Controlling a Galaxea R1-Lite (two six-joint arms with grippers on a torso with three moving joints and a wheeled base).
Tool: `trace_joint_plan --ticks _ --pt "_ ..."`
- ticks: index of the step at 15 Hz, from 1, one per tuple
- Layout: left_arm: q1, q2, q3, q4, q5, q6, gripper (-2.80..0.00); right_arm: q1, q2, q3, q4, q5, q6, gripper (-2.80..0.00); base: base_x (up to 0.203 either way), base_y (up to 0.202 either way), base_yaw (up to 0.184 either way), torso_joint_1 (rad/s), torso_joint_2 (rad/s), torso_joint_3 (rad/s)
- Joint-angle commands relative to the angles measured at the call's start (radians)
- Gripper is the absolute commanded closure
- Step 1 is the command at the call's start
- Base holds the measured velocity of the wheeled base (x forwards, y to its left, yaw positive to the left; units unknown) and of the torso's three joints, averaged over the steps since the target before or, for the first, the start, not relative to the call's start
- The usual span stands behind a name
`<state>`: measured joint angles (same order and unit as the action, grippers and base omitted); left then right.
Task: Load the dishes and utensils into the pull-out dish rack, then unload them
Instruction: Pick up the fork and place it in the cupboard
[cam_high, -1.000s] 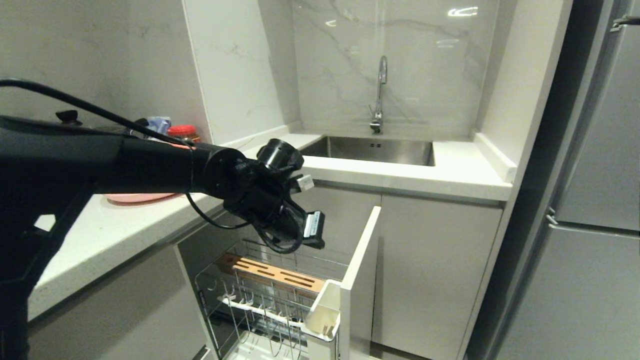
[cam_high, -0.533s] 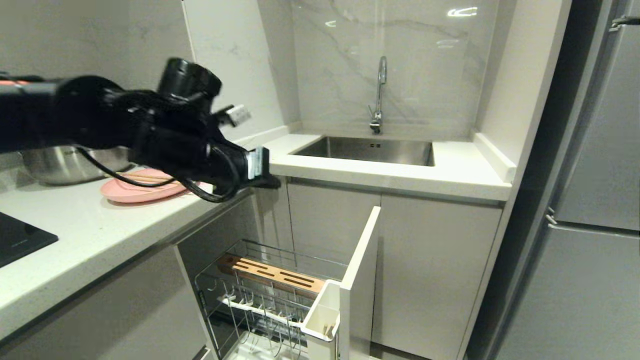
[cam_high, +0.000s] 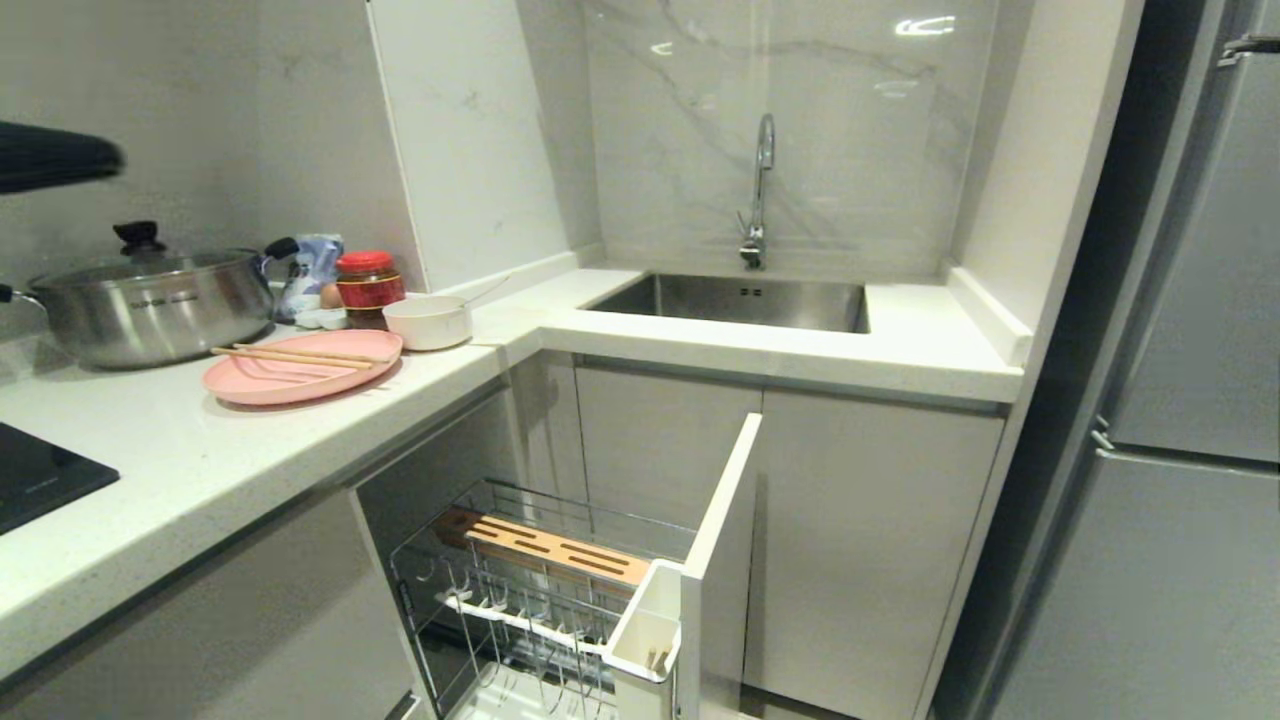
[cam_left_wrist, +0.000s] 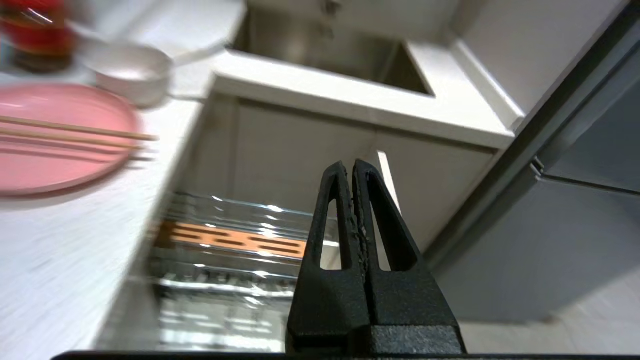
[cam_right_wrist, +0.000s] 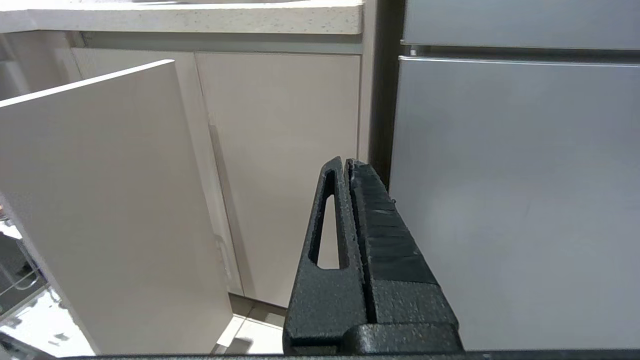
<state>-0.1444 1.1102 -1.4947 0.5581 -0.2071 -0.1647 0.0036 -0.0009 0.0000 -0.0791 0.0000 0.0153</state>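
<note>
Chopsticks (cam_high: 292, 355) overhanging plate (cam_high: 300, 378) rim, pull-out dish rack (cam_high: 545, 590) open below counter edge, left end effector (cam_left_wrist: 353, 167) pinched closed, empty

A: What's on the table at the left?
B: One pink plate (cam_high: 300, 367), two chopsticks (cam_high: 290, 354) across it, one white bowl (cam_high: 427, 322), one steel pot (cam_high: 150, 303), one red-lidded jar (cam_high: 368, 283).
A: And lower down?
B: One pull-out dish rack (cam_high: 560, 600) (a single wooden strip (cam_high: 548, 547) inside), one white cutlery box (cam_high: 647, 625). One faucet (cam_high: 758, 190) farther back.
</note>
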Motion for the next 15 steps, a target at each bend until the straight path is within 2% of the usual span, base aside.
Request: trace_joint_plan --ticks 1,3,5,6,7,8,9,11,12,15 --pt "0.104 -0.347 0.095 0.049 -0.011 0.041 0.0 0.001 0.001 0.026 -0.001 0.0 0.0 0.0 0.0 0.0 0.0 0.0 0.0 0.0" --pt "0.154 -0.562 0.236 0.073 0.003 0.096 0.0 0.001 0.001 0.026 -0.001 0.0 0.0 0.0 0.0 0.0 0.0 0.0 0.0 0.0" --pt "0.185 -0.76 0.435 0.086 0.056 0.167 0.0 0.001 0.001 0.026 -0.001 0.0 0.0 0.0 0.0 0.0 0.0 0.0 0.0 0.0" --pt "0.201 -0.821 0.535 0.086 0.121 0.19 0.0 0.001 0.001 0.026 -0.001 0.0 0.0 0.0 0.0 0.0 0.0 0.0 0.0 0.0" --pt "0.209 -0.845 0.602 0.074 0.235 0.165 0.0 0.001 0.001 0.026 -0.001 0.0 0.0 0.0 0.0 0.0 0.0 0.0 0.0 0.0" --pt "0.194 -0.861 0.651 0.047 0.319 0.14 0.0 0.001 0.001 0.026 -0.001 0.0 0.0 0.0 0.0 0.0 0.0 0.0 0.0 0.0" --pt "0.174 -0.904 0.691 0.024 0.325 0.156 0.0 0.001 0.001 0.026 -0.001 0.0 0.0 0.0 0.0 0.0 0.0 0.0 0.0 0.0" --pt "0.158 -1.038 0.828 -0.001 0.267 0.235 0.0 0.001 0.001 0.026 -0.001 0.0 0.0 0.0 0.0 0.0 0.0 0.0 0.0 0.0" --pt "0.155 -1.077 0.913 -0.02 0.257 0.251 0.0 0.001 0.001 0.026 -0.001 0.0 0.0 0.0 0.0 0.0 0.0 0.0 0.0 0.0" --pt "0.149 -1.103 1.147 -0.198 0.254 0.23 0.0 0.001 0.001 0.026 -0.001 0.0 0.0 0.0 0.0 0.0 0.0 0.0 0.0 0.0"
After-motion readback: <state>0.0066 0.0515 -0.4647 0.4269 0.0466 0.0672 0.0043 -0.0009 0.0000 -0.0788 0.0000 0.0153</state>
